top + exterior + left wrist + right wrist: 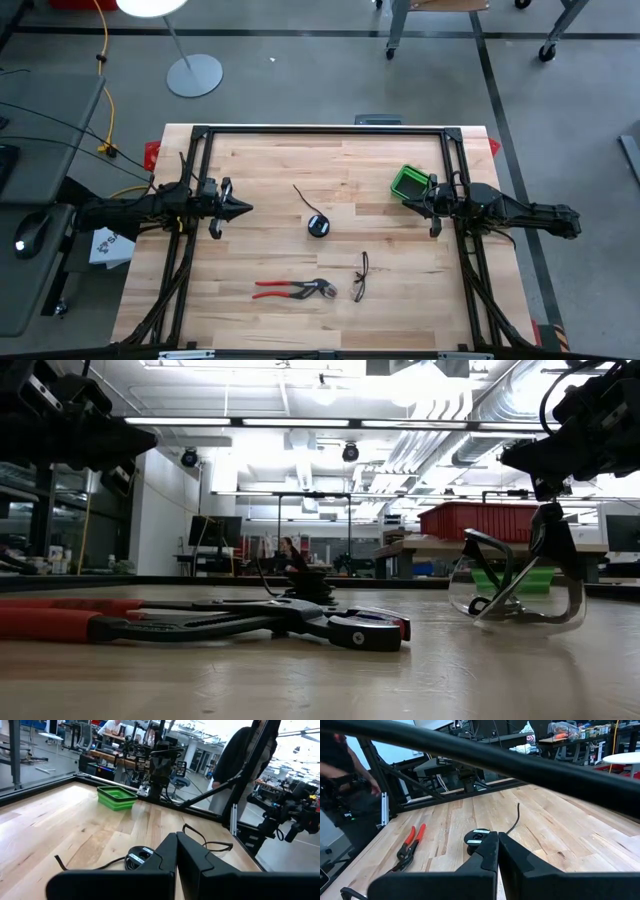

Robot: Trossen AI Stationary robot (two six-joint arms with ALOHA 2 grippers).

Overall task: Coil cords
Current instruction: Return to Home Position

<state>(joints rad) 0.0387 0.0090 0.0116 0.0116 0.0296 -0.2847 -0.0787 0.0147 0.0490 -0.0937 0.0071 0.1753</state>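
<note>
The cord is wound on a small round black reel point(317, 226) with a pale centre mark. The reel lies flat near the middle of the table, and a short loose tail point(300, 193) runs from it toward the far left. Both wrist views show the reel point(140, 856) point(476, 837) ahead of the fingers. My left gripper point(243, 209) hovers shut at the table's left, pointing level toward the reel and well short of it. My right gripper point(405, 199) hovers shut at the table's right, likewise apart from the reel.
Red-handled pliers point(292, 290) and clear safety glasses point(360, 276) lie near the front edge. A green container point(410, 182) stands just beside my right gripper. A black frame point(325, 131) borders the table. A person point(240, 760) stands beyond the table's front edge.
</note>
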